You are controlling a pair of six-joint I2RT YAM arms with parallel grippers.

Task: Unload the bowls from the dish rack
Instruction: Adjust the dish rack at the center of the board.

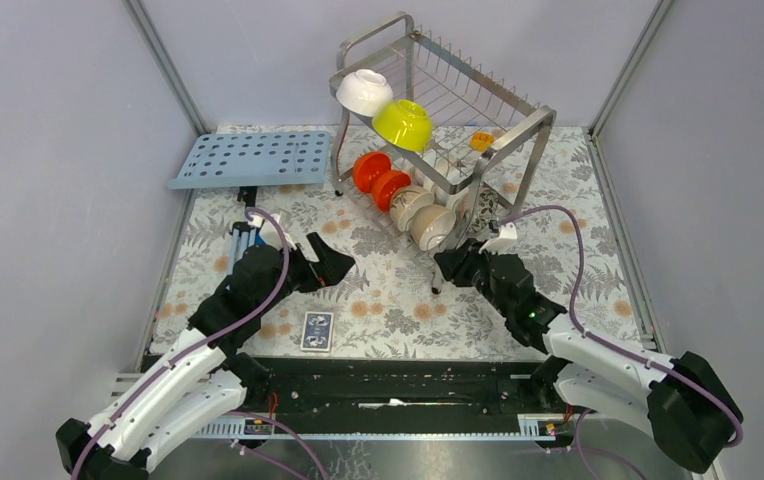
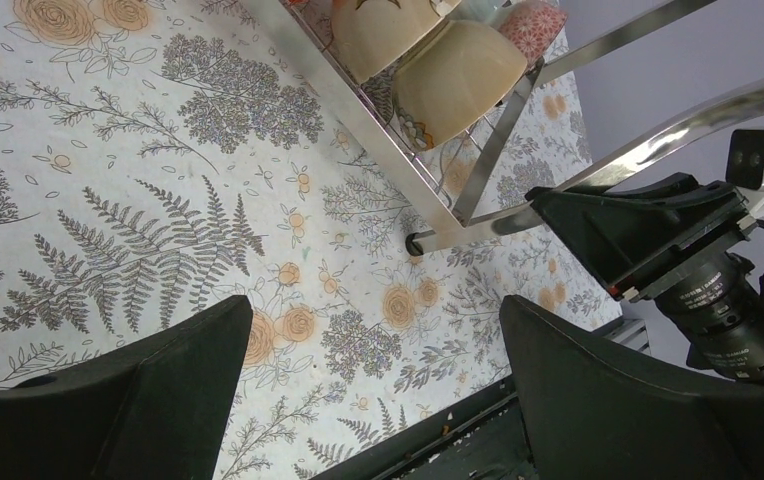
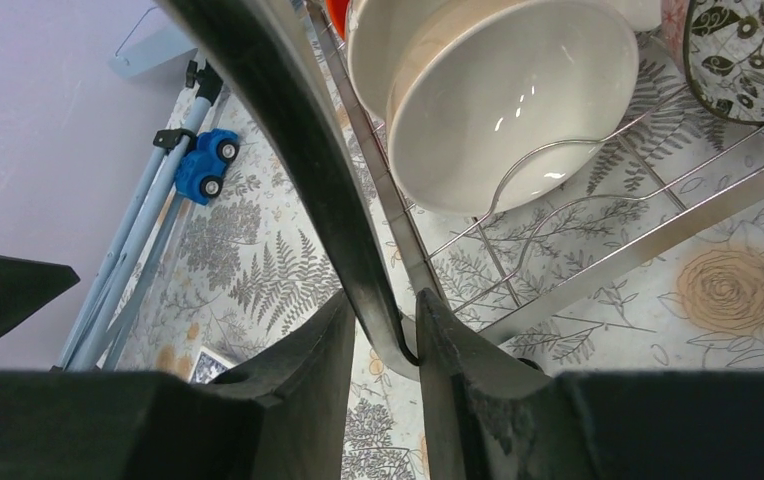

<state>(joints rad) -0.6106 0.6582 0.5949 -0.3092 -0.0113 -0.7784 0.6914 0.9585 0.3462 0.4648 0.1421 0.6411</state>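
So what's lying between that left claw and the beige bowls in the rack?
Only bare floral table cover, then the steel edge rail of the dish rack. The left wrist view shows it, ahead of the open left gripper.

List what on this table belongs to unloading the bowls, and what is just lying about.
Job: dish rack, white bowl, yellow-green bowl, orange-red bowls, beige bowls, dark patterned bowl.
Lying about: light-blue perforated tray, card, yellow-orange block, blue toy car.
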